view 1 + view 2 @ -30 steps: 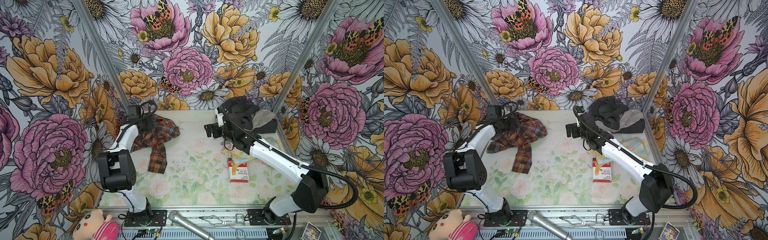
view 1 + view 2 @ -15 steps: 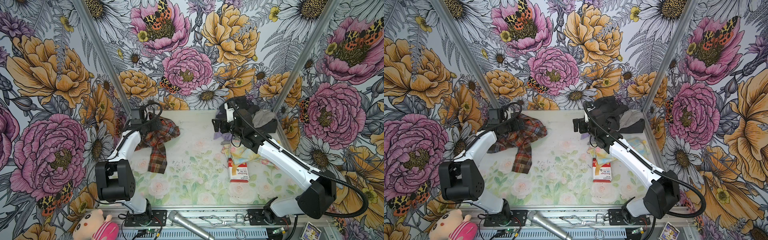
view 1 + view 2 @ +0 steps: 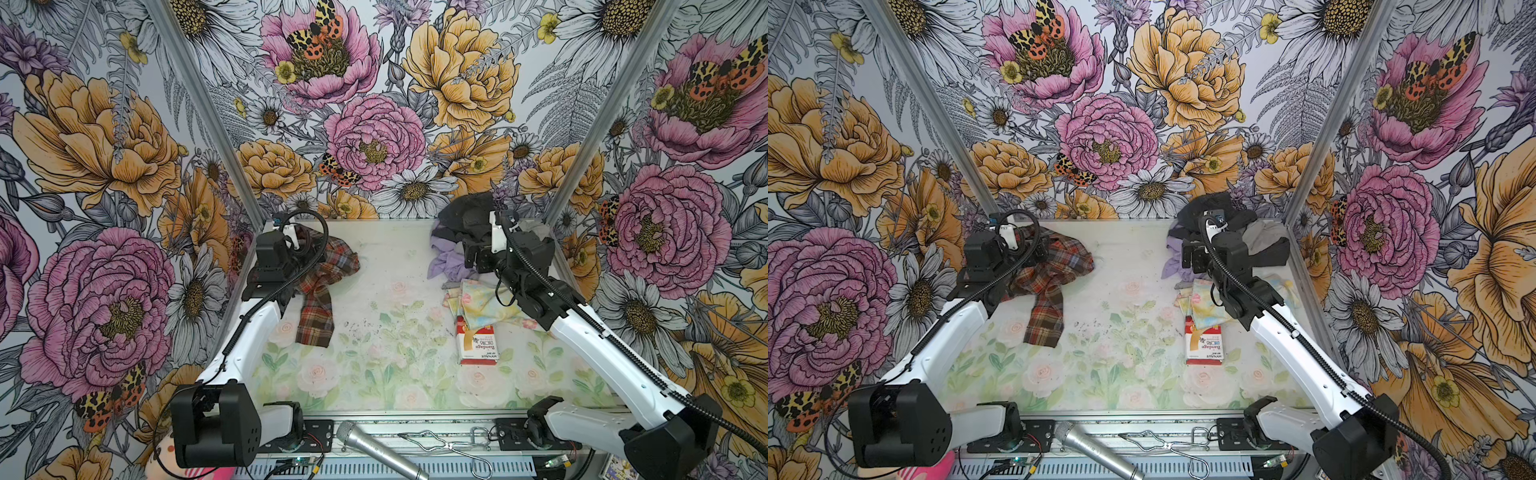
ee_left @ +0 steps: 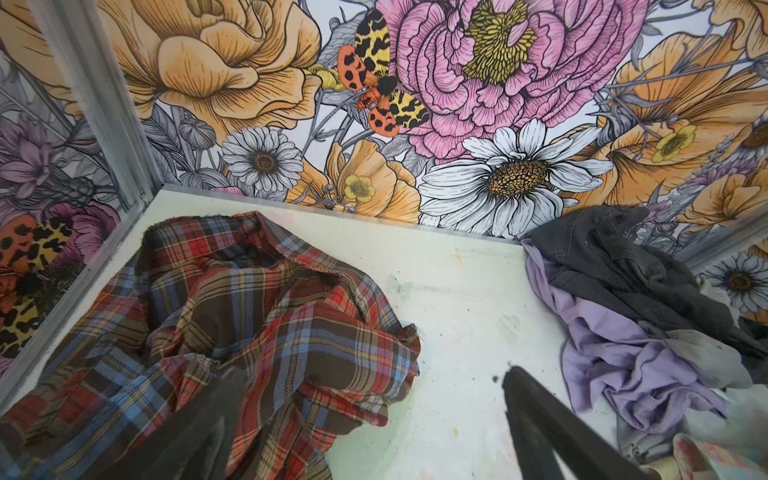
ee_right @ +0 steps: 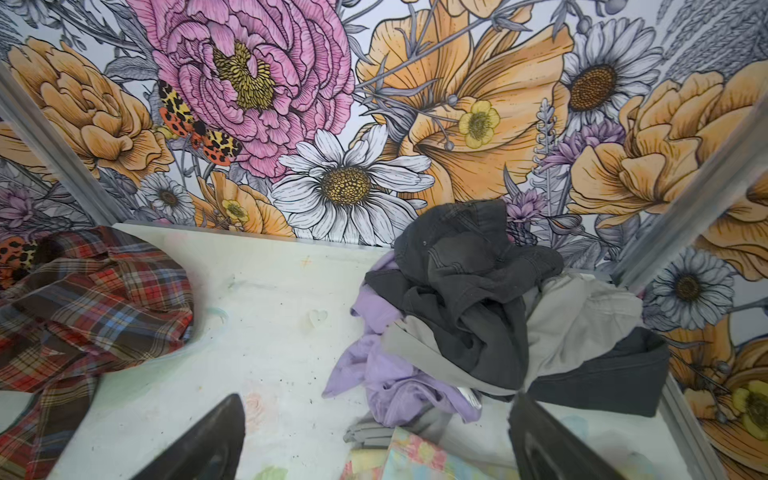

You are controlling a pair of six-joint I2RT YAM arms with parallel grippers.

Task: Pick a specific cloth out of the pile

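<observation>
- Nearest, on the front rail: microphone [image 3: 376, 446] and wire tongs [image 3: 446, 445], off the work surface.
- Next in, right of centre: bandage box [image 3: 478, 345], its far end overlapped by the pale yellow floral cloth [image 3: 482, 301].
- Changed since a second ago: right gripper [image 5: 378, 399] moved right and slightly up, jaws spread wide, nothing held.
- Left arm raised higher; left gripper [image 4: 370, 374] staying above the cloth, likewise spread and empty.
- Far left corner: the cloth [image 3: 322, 291], crumpled against the left wall's foot, one strip trailing nearward.
- Far right corner: the pile [image 3: 465, 220], well apart from it.
- Judged: separation done, arms retiring.
- Open table [image 3: 395, 266] between both heaps; tight only along the walls and corner posts.
</observation>
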